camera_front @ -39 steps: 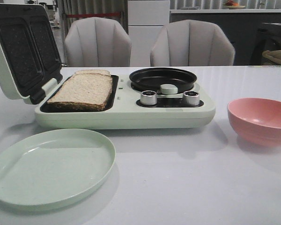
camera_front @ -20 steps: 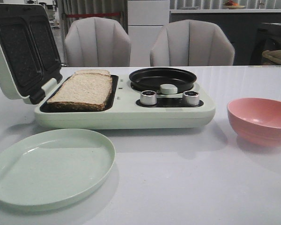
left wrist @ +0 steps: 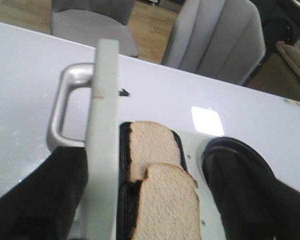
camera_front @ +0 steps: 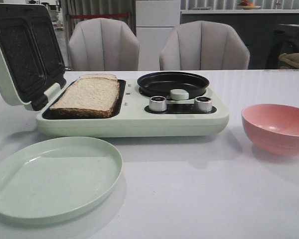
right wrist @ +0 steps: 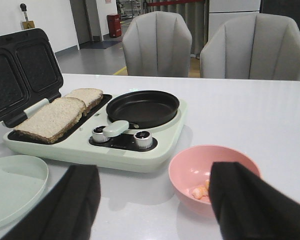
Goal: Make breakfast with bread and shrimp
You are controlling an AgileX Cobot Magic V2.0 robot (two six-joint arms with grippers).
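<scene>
Bread (camera_front: 88,96) is found laid in the open sandwich maker (camera_front: 139,117), shrimp (right wrist: 202,190) unmoved in the pink bowl (right wrist: 187,167) on the counter (camera_front: 199,189); both claws are held apart, empty, so transferring shrimp is judged next.

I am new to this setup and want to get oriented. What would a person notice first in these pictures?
First, the pale green breakfast maker at mid-table, its lid standing open on the left. Two bread slices lie in its open tray, beside an empty black round pan. Nearer the camera are an empty green plate on the left and a pink bowl on the right, holding the small shrimp.
</scene>
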